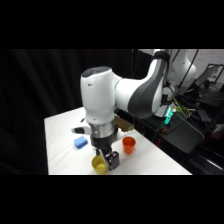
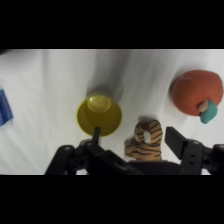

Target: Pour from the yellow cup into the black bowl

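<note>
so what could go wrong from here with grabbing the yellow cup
One finger sits well above the yellow cup rim while the other is far off past the tiger-striped toy; closing at this height would grip only air. Also, the black bowl isn't visible in either view, so the pour target is uncertain.

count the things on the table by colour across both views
yellow: 1, the yellow cup
orange: 1, a cup
blue: 1, a block
red-orange: 1, a plush toy
tiger-striped: 1, a toy
total: 5
</note>
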Controlling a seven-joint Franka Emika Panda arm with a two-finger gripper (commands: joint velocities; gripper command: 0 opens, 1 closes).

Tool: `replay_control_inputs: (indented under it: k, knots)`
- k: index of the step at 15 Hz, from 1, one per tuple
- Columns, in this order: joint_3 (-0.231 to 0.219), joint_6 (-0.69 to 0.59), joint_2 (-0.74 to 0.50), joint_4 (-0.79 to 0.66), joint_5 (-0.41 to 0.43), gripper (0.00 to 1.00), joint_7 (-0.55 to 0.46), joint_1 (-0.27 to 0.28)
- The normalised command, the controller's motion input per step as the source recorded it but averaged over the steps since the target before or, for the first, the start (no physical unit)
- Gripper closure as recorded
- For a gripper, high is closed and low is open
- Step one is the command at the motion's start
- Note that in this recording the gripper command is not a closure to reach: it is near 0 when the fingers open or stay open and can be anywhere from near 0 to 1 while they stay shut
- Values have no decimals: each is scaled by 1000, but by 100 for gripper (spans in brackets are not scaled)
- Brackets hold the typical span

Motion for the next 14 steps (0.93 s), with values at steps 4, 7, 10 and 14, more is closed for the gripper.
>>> replay_control_inputs:
  k: [4, 7, 10, 14]
  knots:
    - [15, -82, 301, 340, 48, 0, -52, 45]
    - [-12, -130, 204, 261, 26, 0, -24, 45]
    - [-15, -154, 113, 206, 39, 100, -41, 14]
    - [-22, -138, -16, 119, 19, 100, -31, 23]
